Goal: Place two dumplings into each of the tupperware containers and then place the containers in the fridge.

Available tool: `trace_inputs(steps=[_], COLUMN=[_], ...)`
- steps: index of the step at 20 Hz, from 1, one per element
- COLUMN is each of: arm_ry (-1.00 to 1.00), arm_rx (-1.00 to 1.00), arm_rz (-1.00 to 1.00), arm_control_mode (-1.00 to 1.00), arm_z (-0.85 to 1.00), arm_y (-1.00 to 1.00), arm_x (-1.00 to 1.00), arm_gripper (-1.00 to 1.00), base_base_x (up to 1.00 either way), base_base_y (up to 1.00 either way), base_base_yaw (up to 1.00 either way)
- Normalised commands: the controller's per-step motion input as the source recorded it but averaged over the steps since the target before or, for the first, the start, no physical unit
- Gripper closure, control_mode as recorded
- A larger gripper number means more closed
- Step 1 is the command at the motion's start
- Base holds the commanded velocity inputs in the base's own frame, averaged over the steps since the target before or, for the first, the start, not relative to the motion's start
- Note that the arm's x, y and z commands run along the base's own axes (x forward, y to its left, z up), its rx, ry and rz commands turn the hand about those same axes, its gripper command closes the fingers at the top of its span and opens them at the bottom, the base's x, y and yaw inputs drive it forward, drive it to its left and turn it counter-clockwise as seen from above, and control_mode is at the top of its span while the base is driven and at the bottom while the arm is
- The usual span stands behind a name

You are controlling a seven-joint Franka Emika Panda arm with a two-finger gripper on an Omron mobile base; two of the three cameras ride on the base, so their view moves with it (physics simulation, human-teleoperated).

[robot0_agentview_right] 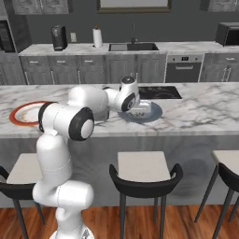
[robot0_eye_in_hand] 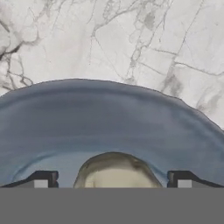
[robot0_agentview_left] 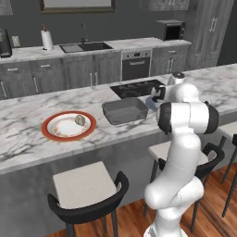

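1. Partly hidden in the left base view, the gripper point(robot0_agentview_left: 157, 95) sits behind the arm's upper joints, so its fingers cannot be made out there. The blue-grey plate point(robot0_agentview_left: 151, 102) shows as a sliver beside it, near the counter's point(robot0_agentview_left: 28, 134) front edge. One grey tupperware container point(robot0_agentview_left: 125, 111) stands just left of that plate, apparently empty. Farther left, the red-rimmed plate point(robot0_agentview_left: 69, 125) carries one dumpling point(robot0_agentview_left: 80, 120), well apart from the gripper.

2. Seen from the right base view, the wrist hangs over the blue-grey plate point(robot0_agentview_right: 151, 113), and a small pale lump on the plate under the wrist is too blurred to name. The container point(robot0_agentview_right: 104, 114) is mostly covered by the arm. The red-rimmed plate point(robot0_agentview_right: 21, 113) is cut off by the shoulder, toward the counter's point(robot0_agentview_right: 205, 112) left end.

3. Closest in the hand view, the gripper point(robot0_eye_in_hand: 112, 179) is spread wide, one dark fingertip point(robot0_eye_in_hand: 43, 178) on each side of a pale dumpling point(robot0_eye_in_hand: 116, 173). That dumpling lies on the blue-grey plate point(robot0_eye_in_hand: 109, 118), between the tips, not gripped; its lower part is cut off. Marble counter point(robot0_eye_in_hand: 131, 39) shows beyond the plate's rim.
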Motion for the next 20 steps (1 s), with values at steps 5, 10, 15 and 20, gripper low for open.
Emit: trace_inputs(steps=[5, 10, 15, 20], arm_ry=[0.03, -0.31, -0.34, -0.24], arm_rx=[0.0, 0.11, 0.02, -0.07], arm_rz=[-0.05, 0.01, 0.11, 0.16], arm_control_mode=[-1.0, -1.0, -1.0, -1.0], arm_z=[-0.32, 0.25, 0.98, 0.84], arm_y=[-0.02, 0.0, 0.0, 0.45], arm_x=[-0.35, -0.68, -0.71, -0.96], arm_gripper=[1.0, 1.0, 1.0, 1.0], base_base_x=[0.0, 0.0, 0.0, 0.0], base_base_y=[0.0, 0.0, 0.0, 0.0], base_base_yaw=[0.0, 0.0, 0.0, 0.0])
